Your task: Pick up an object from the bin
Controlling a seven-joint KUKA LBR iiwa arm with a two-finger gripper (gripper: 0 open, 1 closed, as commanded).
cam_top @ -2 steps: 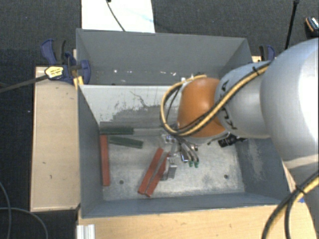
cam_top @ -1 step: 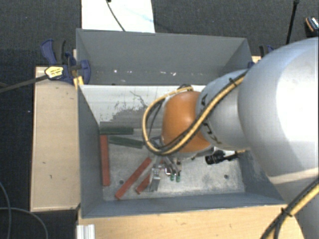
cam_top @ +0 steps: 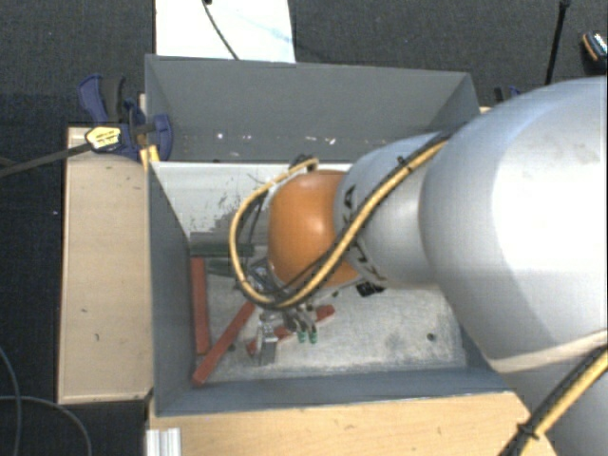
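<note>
My gripper (cam_top: 270,338) is low in the front-left part of the bin, under the orange wrist cover. It hangs right over the upper end of a long red stick (cam_top: 220,348) that lies slantwise toward the front-left corner. A short red piece (cam_top: 324,312) pokes out just to the gripper's right. Another red stick (cam_top: 199,304) lies straight along the left wall, apart from the gripper. What is under the gripper is hidden.
A dark grey-green flat object (cam_top: 213,246) lies against the left wall behind the sticks. The arm and its cables cover the bin's middle and right. The speckled bin floor shows at the front right.
</note>
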